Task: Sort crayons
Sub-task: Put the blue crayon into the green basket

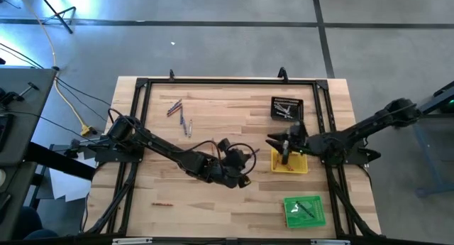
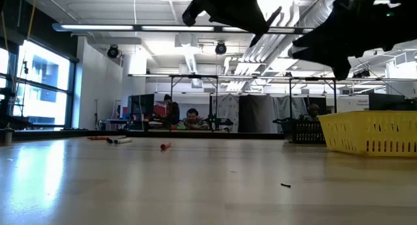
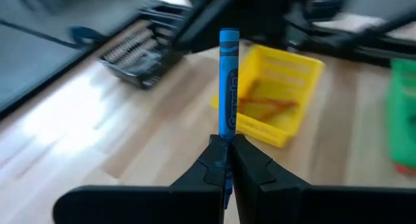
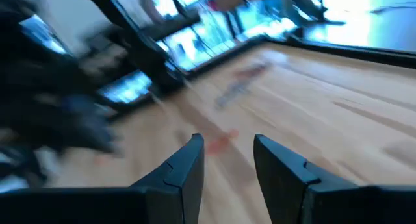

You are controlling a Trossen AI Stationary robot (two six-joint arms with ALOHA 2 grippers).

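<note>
Step in hand: carrying one crayon to a tray. The left gripper (image 3: pixel 227 160), just beside the yellow tray (image 1: pixel 301 166) on its table-centre side, is clamped on a blue crayon (image 3: pixel 227 81), which stands upright between the fingertips. No blue tray shows; the next move is handing the crayon over to the right gripper. The right gripper (image 4: pixel 227 160) hovers at the yellow tray's far left corner, fingers spread and empty.

A black tray (image 1: pixel 286 107) sits at the upper right of the wooden table (image 1: pixel 213 131), a yellow tray (image 1: pixel 298 165) lies below it at right of centre, a green tray (image 1: pixel 304 211) is at the lower right, and yellow cables (image 1: pixel 62 89) trail across the floor at the upper left.
</note>
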